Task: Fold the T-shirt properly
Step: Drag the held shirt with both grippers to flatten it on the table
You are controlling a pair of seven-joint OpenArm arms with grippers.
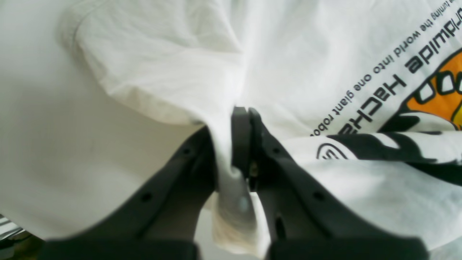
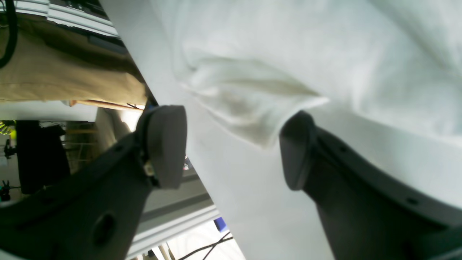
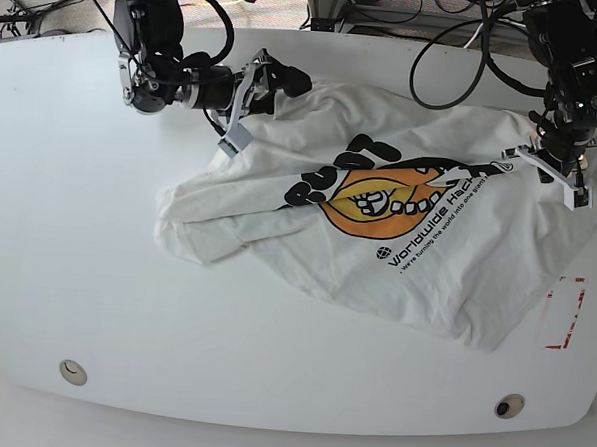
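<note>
White worktop (image 3: 66, 271), near edge bare apart from two small round fittings (image 3: 71, 372). Red-marked patch (image 3: 564, 313) on the worktop at near right, just beside the shirt hem. T-shirt (image 3: 376, 278) lies crumpled across the worktop's middle and right, print side up: orange-and-black oval graphic (image 3: 385, 203) with black lettering, small black text line below it running diagonally. Fabric bunched and folded over at the left end, wrinkled throughout, not flat.

Far right: left tool (image 3: 554, 167) pointing down at the shirt's right edge. Left wrist view shows its jaws closed tight on a pinched ridge of white cloth (image 1: 231, 169), printed text and orange graphic to the right of the jaws.

Far left: right tool (image 3: 253, 93) lying roughly horizontal at the shirt's far left edge. Right wrist view shows jaws spread apart, a fold of shirt (image 2: 249, 104) between the fingers (image 2: 166, 144), nothing clamped.

Cables (image 3: 458, 42) beyond the far worktop edge.
</note>
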